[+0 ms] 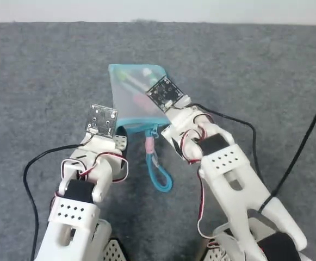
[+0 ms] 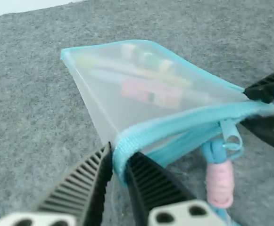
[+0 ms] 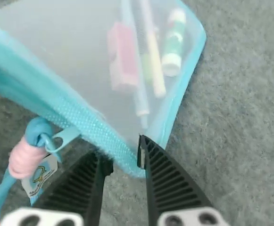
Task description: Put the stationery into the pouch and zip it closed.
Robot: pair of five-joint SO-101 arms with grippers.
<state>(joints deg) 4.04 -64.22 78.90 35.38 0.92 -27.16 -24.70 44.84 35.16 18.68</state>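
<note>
Translucent pouch [image 1: 131, 89] on grey bench [image 1: 266, 65], stationery [image 3: 146, 70] inside. Left jaws clamped on one end of zip edge. Right jaws at opposite end, seemingly pinching it. Zip pull [image 2: 231, 136] nearer right jaws, blue strap [image 1: 159, 174] trailing.

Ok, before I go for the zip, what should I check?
1. The stationery is in the pouch: ok, visible through its wall.
2. The left gripper holds one zip-edge corner: ok, shut on it.
3. The right gripper holds the other corner: ok, shut on it.
4. Zip edge straight between them: ok.
5. Zip fully closed: cannot tell; the slider sits nearer the right gripper.
6. The strap is free: ok, no gripper on it.
</note>
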